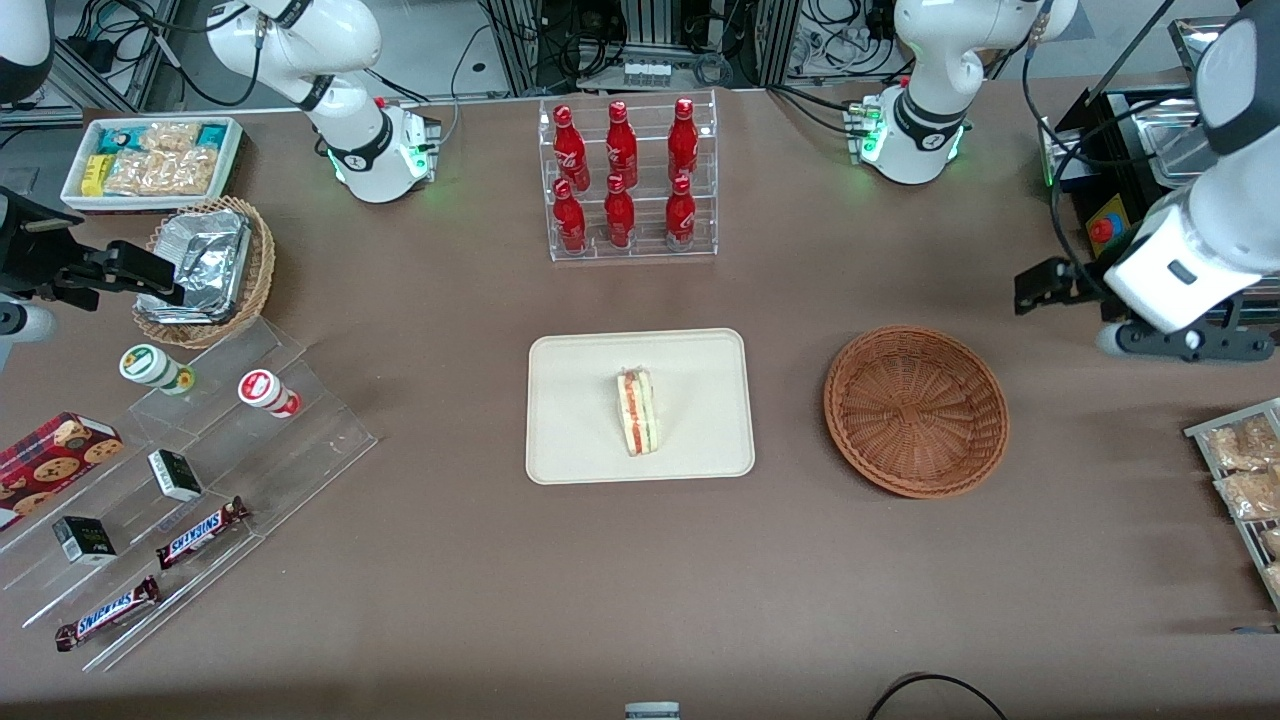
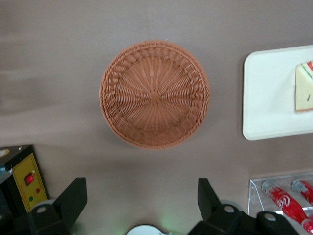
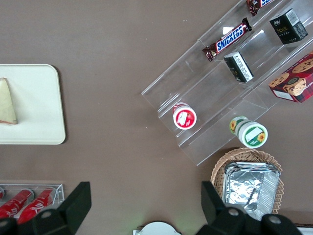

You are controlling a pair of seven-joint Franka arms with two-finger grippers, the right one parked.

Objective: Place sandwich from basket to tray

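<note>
Sandwich (image 1: 638, 411) is seen lying on the tray (image 1: 580, 440) in the front view, near the tray's middle, and the basket (image 1: 916, 411) beside the tray holds nothing, so the job looks done. The working arm's claw (image 1: 1150, 335) is seen up by the working arm's end of the table (image 1: 450, 580), well apart from the basket and holding nothing. Little can go wrong now, but a low swing of the arm could knock the basket or the bottle rack (image 1: 630, 180) that stands farther from the camera than the tray. In the left wrist view, the claw (image 2: 142, 196) is seen spread wide with nothing between its fingers (image 2: 73, 198), high above the empty basket (image 2: 154, 94). A corner of the tray (image 2: 266, 93) with the sandwich (image 2: 304, 88) on it is seen too. In the right wrist view, the sandwich (image 3: 7, 102) is seen resting on the tray (image 3: 39, 107), so a bump to the tray could slide it.
</note>
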